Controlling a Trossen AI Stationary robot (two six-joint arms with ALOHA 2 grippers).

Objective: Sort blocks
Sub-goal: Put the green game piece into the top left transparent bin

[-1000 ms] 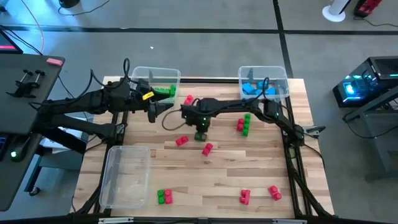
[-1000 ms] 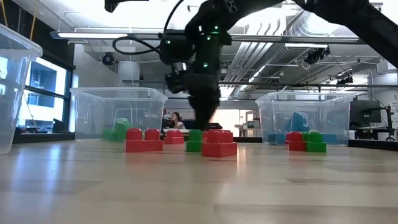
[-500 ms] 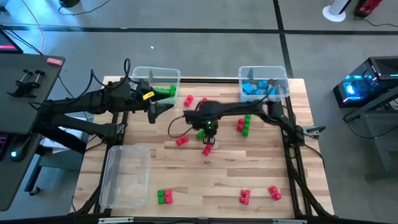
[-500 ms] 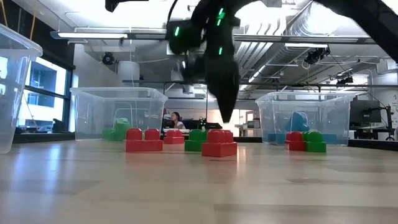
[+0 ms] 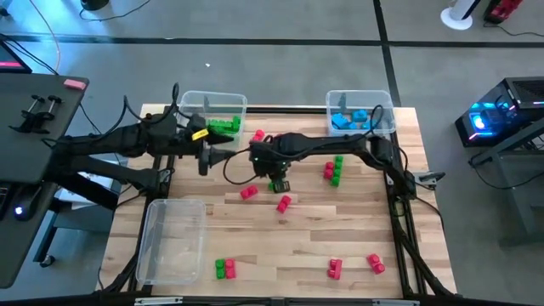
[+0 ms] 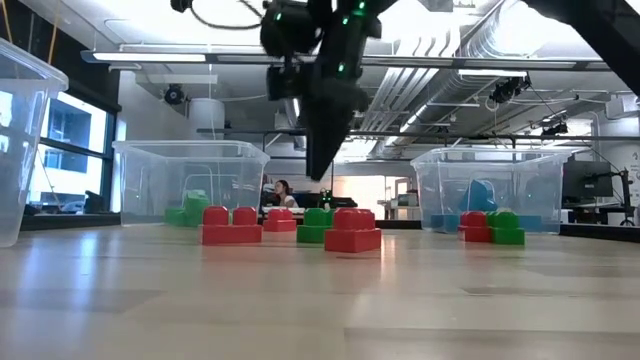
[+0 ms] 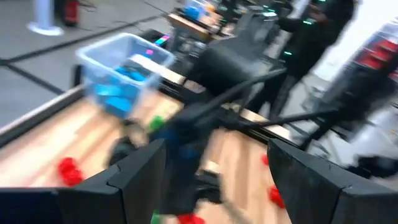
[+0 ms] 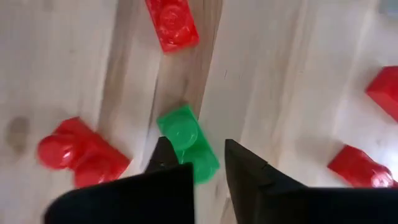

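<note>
Three clear bins ring the wooden table [image 5: 340,229]: one at the far left corner [image 5: 214,104] holding green bricks, one at the far right [image 5: 361,100] holding light blue ones, and an empty one [image 5: 174,242] along the near left edge. The right gripper [image 5: 277,184] hangs above mid-table, pointing down, its fingers [image 8: 245,163] parted and holding nothing, with a green block [image 8: 188,144] lying on the wood right under the gap. Close around it lie a red block [image 8: 81,154] and a second red block [image 8: 172,23] — neighbours that crowd the approach, though none touches the green one. The green block is small and studded, set askew to the wood grain. In the low view the gripper sits well above the row of red and green bricks. The left gripper [image 5: 210,153] waits over the left side near the green bin, fingers [image 7: 134,174] spread wide, empty. Other blocks lie apart: a red-and-green cluster [image 5: 332,168] toward the right, a green-and-red pair [image 5: 225,269] and two red pieces [image 5: 334,269] [image 5: 375,263] near the front edge — with bare wood between them and mid-table.
</note>
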